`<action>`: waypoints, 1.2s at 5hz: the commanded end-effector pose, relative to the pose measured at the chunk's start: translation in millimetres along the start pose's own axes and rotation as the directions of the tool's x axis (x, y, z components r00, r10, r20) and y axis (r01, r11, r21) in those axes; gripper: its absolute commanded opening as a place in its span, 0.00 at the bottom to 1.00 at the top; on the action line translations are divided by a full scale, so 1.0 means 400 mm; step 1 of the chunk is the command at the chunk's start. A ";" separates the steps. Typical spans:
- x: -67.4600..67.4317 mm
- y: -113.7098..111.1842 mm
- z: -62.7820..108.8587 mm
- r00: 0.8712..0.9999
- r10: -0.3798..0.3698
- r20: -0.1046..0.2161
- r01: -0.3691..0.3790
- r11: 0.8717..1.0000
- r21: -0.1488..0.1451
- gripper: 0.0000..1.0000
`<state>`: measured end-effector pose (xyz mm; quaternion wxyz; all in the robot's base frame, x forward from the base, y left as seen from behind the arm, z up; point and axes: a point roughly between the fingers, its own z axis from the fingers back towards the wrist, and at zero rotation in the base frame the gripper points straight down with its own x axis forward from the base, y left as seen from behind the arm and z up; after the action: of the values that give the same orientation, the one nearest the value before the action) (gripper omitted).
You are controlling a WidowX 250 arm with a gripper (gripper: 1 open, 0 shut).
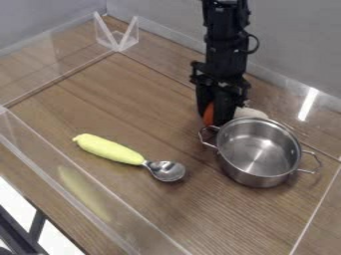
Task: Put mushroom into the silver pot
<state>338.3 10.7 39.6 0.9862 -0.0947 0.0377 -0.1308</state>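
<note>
1. Wooden tabletop (80,100) — silver pot (258,152) sits empty.
2. Just behind the pot, the pincer (218,108) is clamped around the mushroom (212,106).
3. Looks light and rigid — probably best pinched across its rounded cap.

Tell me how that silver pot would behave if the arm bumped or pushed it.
The silver pot looks thin-walled and empty, so it is probably light and would slide on the smooth wooden table rather than tip, given its wide, low shape. Its shiny steel looks slippery; the thin loop handles would likely catch a finger first.
</note>
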 end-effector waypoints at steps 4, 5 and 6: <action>-0.001 -0.073 0.103 0.991 -0.078 0.108 0.073 0.996 0.052 0.00; -0.010 -0.091 0.123 0.988 -0.097 0.119 0.091 0.994 0.059 0.00; -0.017 -0.108 0.130 0.986 -0.116 0.121 0.109 0.992 0.062 0.00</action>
<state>322.8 -16.1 74.5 0.9811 -0.0837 0.0061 -0.1743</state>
